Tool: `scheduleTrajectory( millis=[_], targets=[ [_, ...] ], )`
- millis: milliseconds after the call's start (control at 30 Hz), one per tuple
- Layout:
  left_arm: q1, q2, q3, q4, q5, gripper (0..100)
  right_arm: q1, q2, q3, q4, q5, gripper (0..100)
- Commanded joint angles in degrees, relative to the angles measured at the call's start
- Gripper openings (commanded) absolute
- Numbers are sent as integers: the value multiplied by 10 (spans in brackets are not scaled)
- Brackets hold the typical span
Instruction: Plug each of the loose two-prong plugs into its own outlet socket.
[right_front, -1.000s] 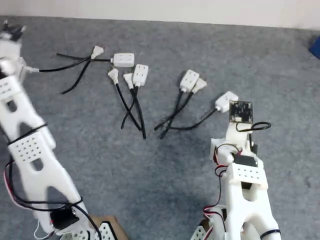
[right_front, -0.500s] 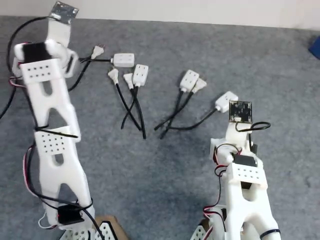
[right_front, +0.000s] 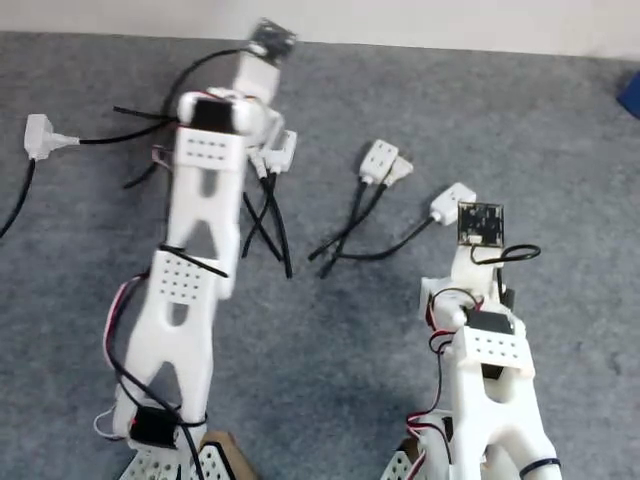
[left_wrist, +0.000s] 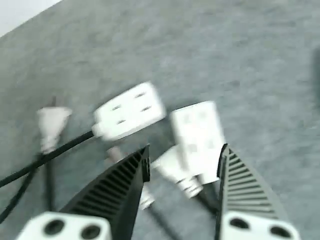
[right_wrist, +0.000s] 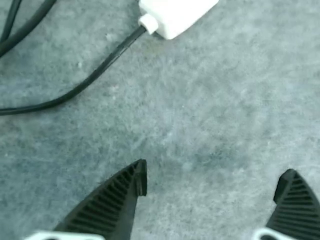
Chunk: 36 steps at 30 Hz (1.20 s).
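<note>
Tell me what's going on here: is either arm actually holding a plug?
Nothing is gripped yet. The left arm is stretched over the far cluster of cords. The left gripper hovers open above a loose plug, which lies next to a socket block, with a second socket block beside that. The right gripper is open too, above bare carpet and close to the rightmost socket block.

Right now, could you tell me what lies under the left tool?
A white plug and an outlet socket on grey carpet; in the high view the arm partly covers them.
</note>
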Motion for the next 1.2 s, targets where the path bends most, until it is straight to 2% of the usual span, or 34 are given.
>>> scheduleTrajectory(
  millis=[0,333,767,967,1167],
  targets=[
    [46,8,-17,-32,3,221,-6,3,0,-18,19,387],
    [39,83,-18,-55,1,217,-15,3,4,-18,28,386],
    [-12,87,-19,-98,3,217,-15,3,4,-18,28,386],
    [-4,92,0,-100,3,213,-15,3,4,-19,28,386],
    [17,89,38,-102,-1,6,-15,3,4,-19,28,386]
  ],
)
